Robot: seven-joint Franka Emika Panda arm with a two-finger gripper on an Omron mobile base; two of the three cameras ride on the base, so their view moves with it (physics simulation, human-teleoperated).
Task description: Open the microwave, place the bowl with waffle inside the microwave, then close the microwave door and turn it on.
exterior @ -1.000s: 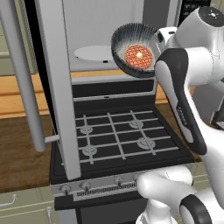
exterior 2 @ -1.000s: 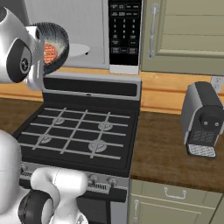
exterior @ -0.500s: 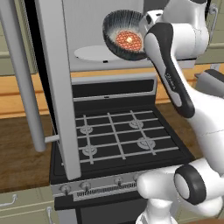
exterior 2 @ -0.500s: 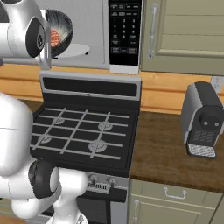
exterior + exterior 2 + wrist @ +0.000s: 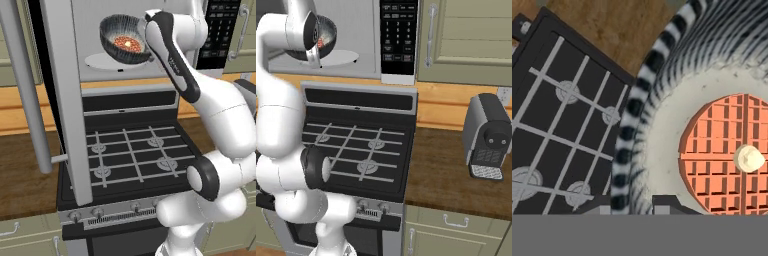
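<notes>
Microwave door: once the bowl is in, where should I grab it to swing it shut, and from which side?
Probably the long vertical bar handle on the free edge of the microwave door. The door stands swung wide open to the left of the cavity, so come from its outer left side and push toward the microwave.

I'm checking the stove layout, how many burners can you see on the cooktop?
4 burners on the stove: back left, back right, front left, front right. None seem hidden.

Even, shadowless rendered light; slightly soft.
</notes>
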